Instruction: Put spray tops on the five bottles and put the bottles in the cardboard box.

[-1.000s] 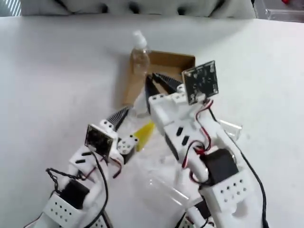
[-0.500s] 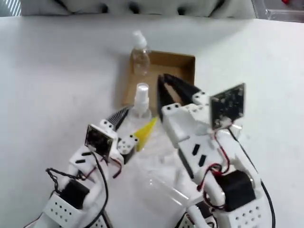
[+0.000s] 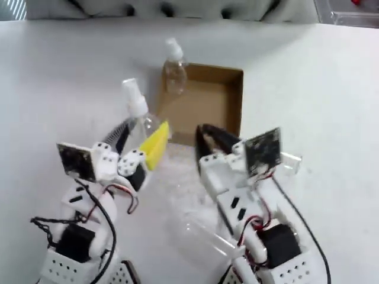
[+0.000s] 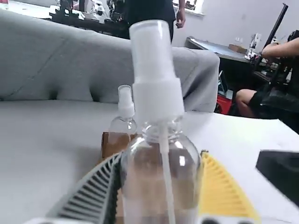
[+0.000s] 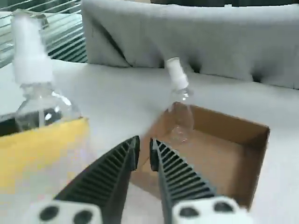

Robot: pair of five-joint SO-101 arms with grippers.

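The left gripper [image 3: 141,131] pinches a capped bottle [image 3: 137,103] beside the box [image 3: 231,89], probably to join the other bottle [image 3: 175,74] inside, while the right gripper [image 3: 208,135] hangs empty, fingers almost together.

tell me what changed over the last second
The left gripper, shut on the capped bottle, carried it left, away from the cardboard box. The right gripper drew back from the box. The other bottle stayed upright at the box's far corner.

place: office or lab | cues: grey sofa [image 4: 56,70], desk [image 4: 219,46] behind white work table [image 3: 59,71]
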